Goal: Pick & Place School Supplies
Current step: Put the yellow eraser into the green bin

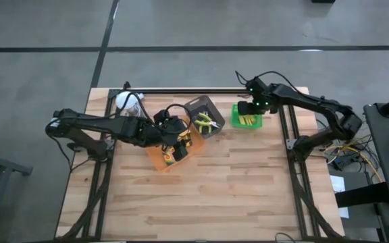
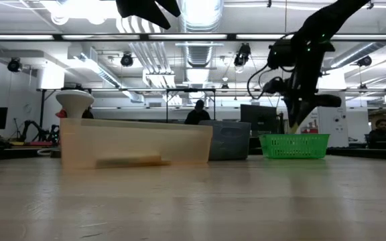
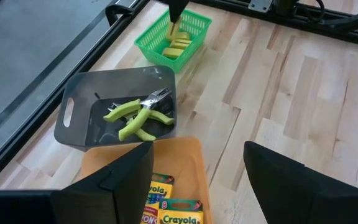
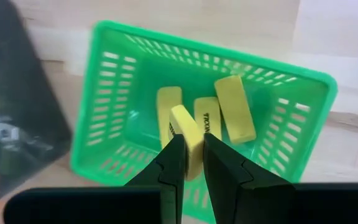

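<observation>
Yellow block (image 4: 188,138): lower end hidden, pinched by right gripper (image 4: 190,163) above green basket (image 4: 104,93), table's 12 o'clock edge; left gripper (image 3: 197,168) spread wide, empty.

green tray (image 1: 237,116), black tray (image 1: 198,106), orange tray (image 1: 155,158), white-topped metal object (image 1: 127,102)

"Crayola" reads on the crayon boxes (image 3: 169,205) (print on yellow blocks (image 4: 207,124) partly legible).

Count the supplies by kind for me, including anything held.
Yellow blocks: 4; 3 lie in the green basket, 1 yellow block is held by the right gripper.
Lime-handled tools in the grey tray: 2.
Crayon boxes in the orange tray: at least 2 visible.
Total: at least 8.
</observation>
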